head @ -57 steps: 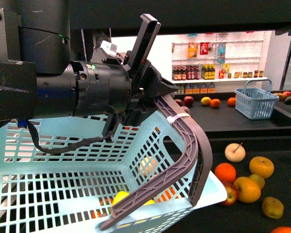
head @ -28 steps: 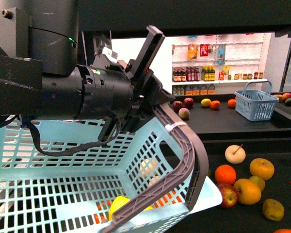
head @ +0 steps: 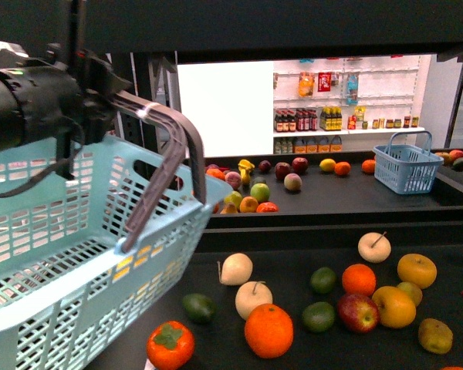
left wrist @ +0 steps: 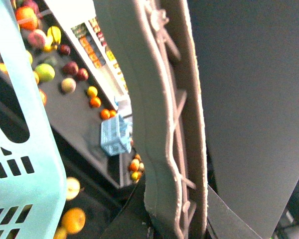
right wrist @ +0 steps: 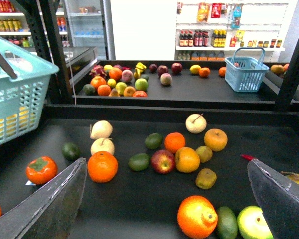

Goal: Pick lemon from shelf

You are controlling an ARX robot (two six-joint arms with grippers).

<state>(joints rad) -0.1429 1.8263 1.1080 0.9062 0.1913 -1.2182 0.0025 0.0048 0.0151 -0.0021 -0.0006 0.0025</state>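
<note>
A small yellow oval fruit that looks like the lemon (head: 327,163) (right wrist: 195,69) lies on the far tray of the black shelf (head: 332,220), beside an orange. My left gripper (head: 85,85) is at the upper left, shut on the grey basket handle (head: 170,146) (left wrist: 159,124) of the light blue basket (head: 69,254). Yellow shows through the basket's slots; I cannot tell what it is. My right gripper (right wrist: 167,164) is open above the near tray, its fingers (right wrist: 50,204) wide apart over mixed fruit and holding nothing. It is far short of the lemon.
The near tray holds oranges (head: 268,330), apples (head: 358,312), avocados, pale round fruits (head: 374,247) and a persimmon (head: 170,344). A small blue basket (head: 407,162) stands on the far tray at the right. Racks of bottles line the back wall. Black frame posts (right wrist: 52,50) flank the trays.
My left arm has swung left and up with the basket, uncovering the near tray's fruit. The fruit on the shelf has not moved.
</note>
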